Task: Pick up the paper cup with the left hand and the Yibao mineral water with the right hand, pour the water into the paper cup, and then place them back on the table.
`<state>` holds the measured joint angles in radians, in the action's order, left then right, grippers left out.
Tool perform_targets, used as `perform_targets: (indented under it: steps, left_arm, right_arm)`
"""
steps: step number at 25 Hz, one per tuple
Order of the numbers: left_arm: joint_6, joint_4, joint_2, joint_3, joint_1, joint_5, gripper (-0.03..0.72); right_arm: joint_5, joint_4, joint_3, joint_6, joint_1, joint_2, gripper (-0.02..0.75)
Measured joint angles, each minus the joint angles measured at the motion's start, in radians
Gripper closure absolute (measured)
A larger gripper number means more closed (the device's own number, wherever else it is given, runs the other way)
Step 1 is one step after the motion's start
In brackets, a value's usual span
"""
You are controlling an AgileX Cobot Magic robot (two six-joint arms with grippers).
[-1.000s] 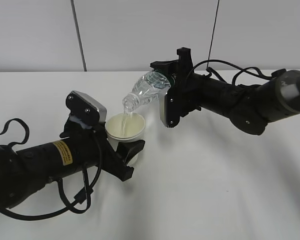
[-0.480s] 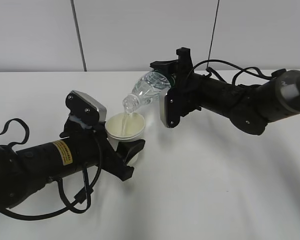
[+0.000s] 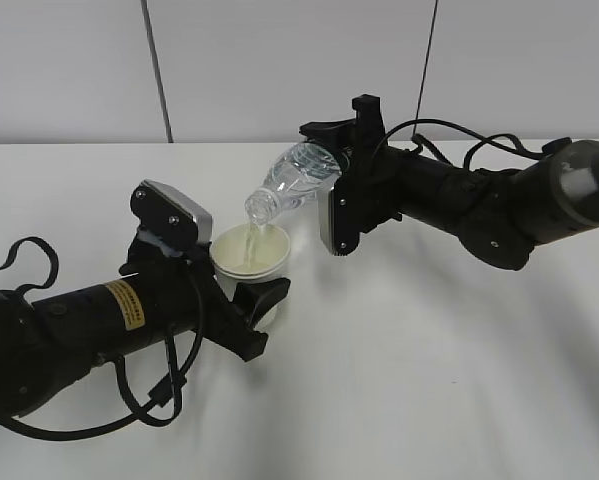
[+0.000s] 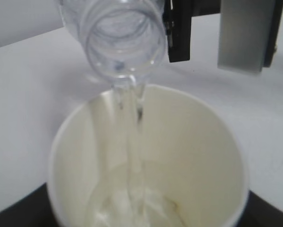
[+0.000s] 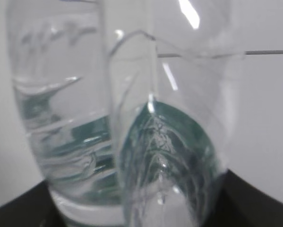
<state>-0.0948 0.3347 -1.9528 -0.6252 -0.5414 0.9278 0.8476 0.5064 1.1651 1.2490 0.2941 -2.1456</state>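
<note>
The right hand (image 3: 331, 165) gripped the tipped Yibao mineral water (image 3: 291, 184), the left hand (image 3: 249, 300) the paper cup (image 3: 249, 252); any drift could spill onto the worktop (image 3: 429, 380).

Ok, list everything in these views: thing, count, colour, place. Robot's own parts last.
paper cup: one, white with cream inside, held upright above the table, left of centre, water collecting in it.
Yibao mineral water: one, clear bottle with dark green label, tilted mouth-down over the cup, a stream running in.
table: one, white, under both arms.
wall: pale grey panels with dark seams, behind the table.
left hand: one, black arm with yellow sticker, its pincer closed around the cup.
right hand: one, black arm, its pincer gripping the bottle's body.
</note>
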Motion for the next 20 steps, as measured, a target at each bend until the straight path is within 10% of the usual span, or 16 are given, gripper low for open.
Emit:
perform_targets:
  steps: [20]
  left_arm:
    - [0.001,0.000,0.000,0.000,0.000,0.000,0.245]
  right_arm:
    - [0.003,0.000,0.000,0.015,0.000,0.000,0.320]
